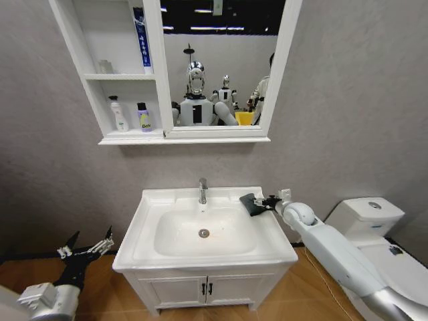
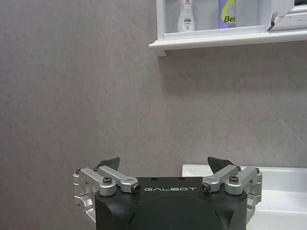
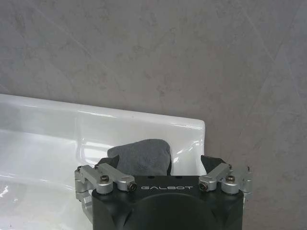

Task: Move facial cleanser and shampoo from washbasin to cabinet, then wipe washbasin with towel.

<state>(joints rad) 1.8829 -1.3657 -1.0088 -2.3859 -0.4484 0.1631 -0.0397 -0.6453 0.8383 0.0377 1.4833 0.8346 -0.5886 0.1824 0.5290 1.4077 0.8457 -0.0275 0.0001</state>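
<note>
The towel (image 1: 252, 204) lies crumpled on the far right corner of the washbasin (image 1: 150, 231) rim, to the right of the chrome tap (image 1: 202, 190) and clear of the oval bowl. Its longer run goes roughly from the far edge of the rim toward the bowl, and in my right wrist view the towel (image 3: 142, 156) sits straight ahead between my spread fingers, with the washbasin (image 3: 57, 134) ledge under it and the grey wall beyond.

My right gripper (image 1: 269, 201) is at the towel's right edge, reaching in over the right side of the rim. Its jaws stand apart and hold nothing; the cloth looks just beside or barely between the tips, and I cannot tell whether a tip touches it yet. So the towel lies to the left of this gripper and slightly ahead, and I judge a short push leftward along the rim is what a grasp turns on.

My left gripper (image 1: 87, 249) hangs low at the near left, beside the vanity and well apart from the towel, jaws released and empty. The right arm is plainly the nearer one.

Up on the cabinet (image 1: 130, 139), two bottles (image 1: 131, 115) already stand in the lowest compartment, so I judge the wiping part is what remains.
</note>
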